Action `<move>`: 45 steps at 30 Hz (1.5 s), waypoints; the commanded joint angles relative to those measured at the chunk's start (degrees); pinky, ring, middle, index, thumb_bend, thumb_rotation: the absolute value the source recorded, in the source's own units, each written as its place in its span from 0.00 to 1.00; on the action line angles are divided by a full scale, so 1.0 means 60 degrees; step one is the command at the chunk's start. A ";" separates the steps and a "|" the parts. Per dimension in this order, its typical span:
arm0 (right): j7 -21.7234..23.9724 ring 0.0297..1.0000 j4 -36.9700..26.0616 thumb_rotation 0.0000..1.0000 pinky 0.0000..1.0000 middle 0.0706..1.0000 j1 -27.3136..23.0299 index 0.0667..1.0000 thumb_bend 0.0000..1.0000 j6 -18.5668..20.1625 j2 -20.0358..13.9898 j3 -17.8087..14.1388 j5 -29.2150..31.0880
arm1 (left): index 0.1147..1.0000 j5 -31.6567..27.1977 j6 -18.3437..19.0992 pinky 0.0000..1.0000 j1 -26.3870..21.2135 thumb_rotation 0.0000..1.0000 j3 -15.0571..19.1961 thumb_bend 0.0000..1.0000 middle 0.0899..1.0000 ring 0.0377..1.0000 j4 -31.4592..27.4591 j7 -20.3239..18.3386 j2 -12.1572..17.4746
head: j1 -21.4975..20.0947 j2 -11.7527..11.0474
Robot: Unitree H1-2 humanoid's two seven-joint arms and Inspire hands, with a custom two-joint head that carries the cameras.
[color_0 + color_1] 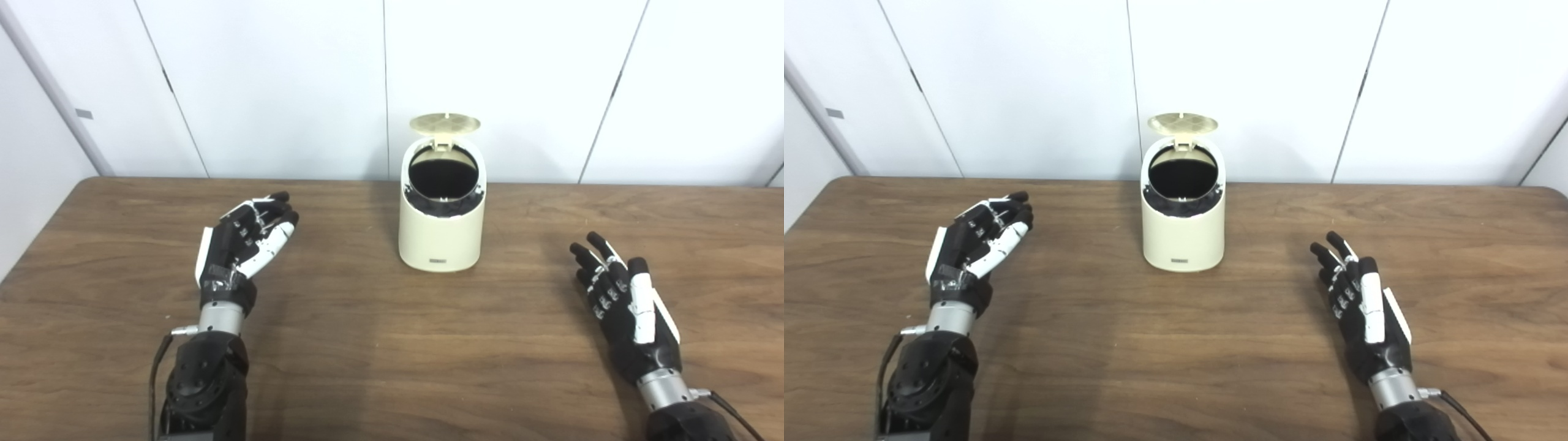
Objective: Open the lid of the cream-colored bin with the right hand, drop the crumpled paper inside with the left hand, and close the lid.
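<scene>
Right hand (621, 306) rests low over the worktop (392, 355) to the near right of the cream-colored bin (441, 236), fingers spread and holding nothing. Left hand (248, 245) lies to the near left of the bin, palm turned inward, fingers half curled towards the thumb and likewise empty. Both hands sit well apart from the bin, one on each side, a placement that suits the division of labour in the task: right for the lid, left for the paper. The bin stands upright near the far middle of the worktop, close to the wall. Its lid (444, 124) is tipped up on the rear hinge, exposing the dark opening. No crumpled paper is visible on the worktop or in either hand; whether it lies inside the bin cannot be told. Closing the lid appears to be the outstanding step. The two views agree closely; the right eye view shows more bare worktop beyond the right hand.
</scene>
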 commanded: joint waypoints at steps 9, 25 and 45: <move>0.0040 0.98 -0.0160 1.00 1.00 0.91 0.0165 0.95 0.60 -0.0108 -0.0152 -0.0185 0.0014 | 1.00 -0.0061 -0.0924 1.00 0.0383 0.76 -0.0403 0.51 1.00 1.00 0.0368 -0.0680 0.0346 | 0.0042 0.0073; -0.0176 1.00 -0.0357 1.00 1.00 1.00 0.0112 0.99 0.58 -0.0111 -0.0031 -0.0398 0.0064 | 1.00 -0.0284 -0.2219 1.00 0.1160 0.90 -0.0138 0.48 1.00 1.00 0.0967 -0.0545 -0.0004 | -0.0002 0.0140; -0.0833 1.00 -0.0472 1.00 1.00 1.00 0.0081 1.00 0.55 -0.0642 0.0092 -0.0419 -0.0821 | 1.00 -0.0338 -0.2985 1.00 0.1511 0.90 0.0151 0.49 1.00 1.00 0.1468 -0.0434 0.0189 | -0.0897 0.0375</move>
